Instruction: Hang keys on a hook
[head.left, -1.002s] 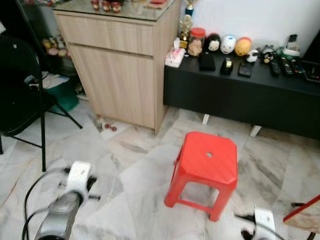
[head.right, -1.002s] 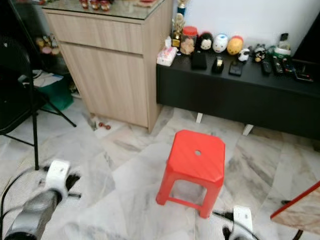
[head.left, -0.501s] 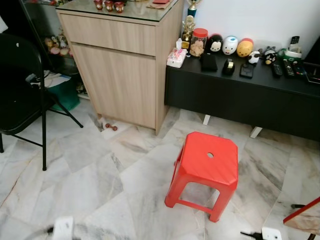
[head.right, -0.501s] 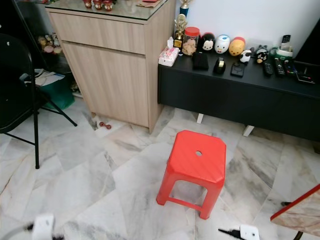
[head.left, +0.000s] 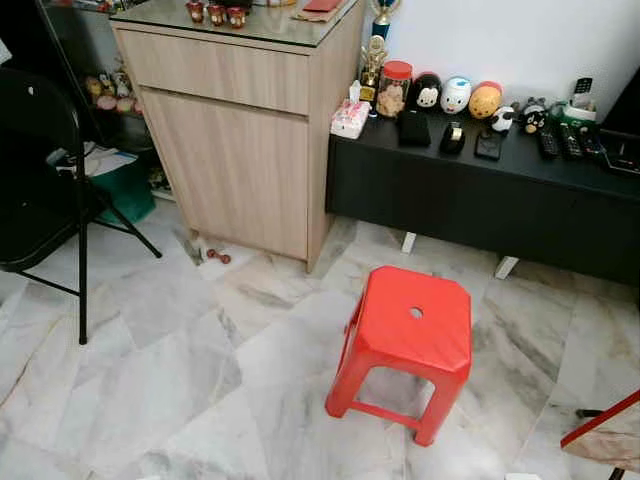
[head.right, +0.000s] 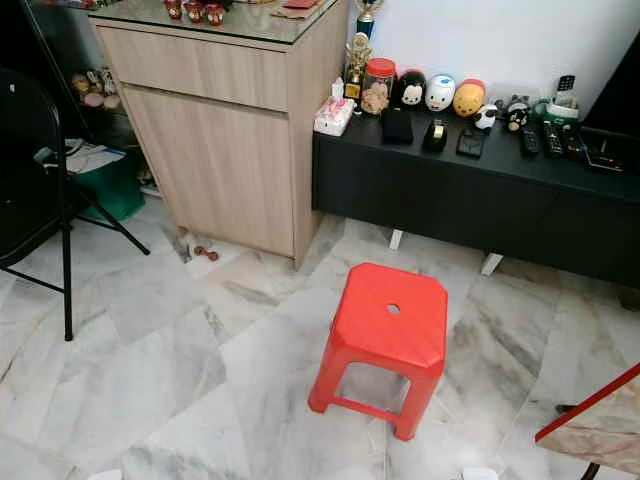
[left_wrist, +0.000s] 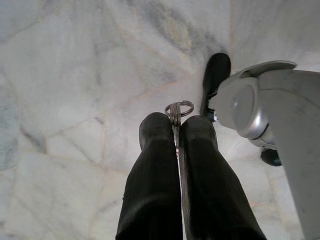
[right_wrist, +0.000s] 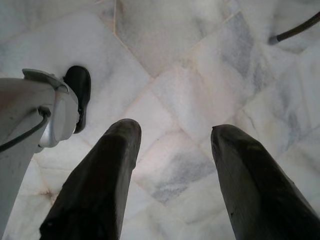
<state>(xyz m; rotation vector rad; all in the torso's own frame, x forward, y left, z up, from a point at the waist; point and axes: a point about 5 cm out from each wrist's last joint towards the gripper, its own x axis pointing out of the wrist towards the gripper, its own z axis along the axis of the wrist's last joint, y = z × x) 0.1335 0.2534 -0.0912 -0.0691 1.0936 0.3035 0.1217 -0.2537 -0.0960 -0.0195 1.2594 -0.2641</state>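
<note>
Left gripper (left_wrist: 175, 131) pinches the keys (left_wrist: 177, 111) above the marble floor (left_wrist: 60, 100); right gripper (right_wrist: 172, 135) hangs with fingers spread, holding nothing.

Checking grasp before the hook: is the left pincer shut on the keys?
Shut. The left pincer pinches the keys, ring poking past its fingers.

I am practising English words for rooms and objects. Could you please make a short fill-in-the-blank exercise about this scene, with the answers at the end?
1. The left gripper is shut on a set of ____, whose ring sticks out past the fingertips.
2. The plastic stool on the marble floor is ____ in colour.
3. The right gripper points at the floor with its fingers ____.
4. The tissue pack lies on the black bench, right beside the ____ cabinet.

Missing words: keys; red; open; wooden
</note>
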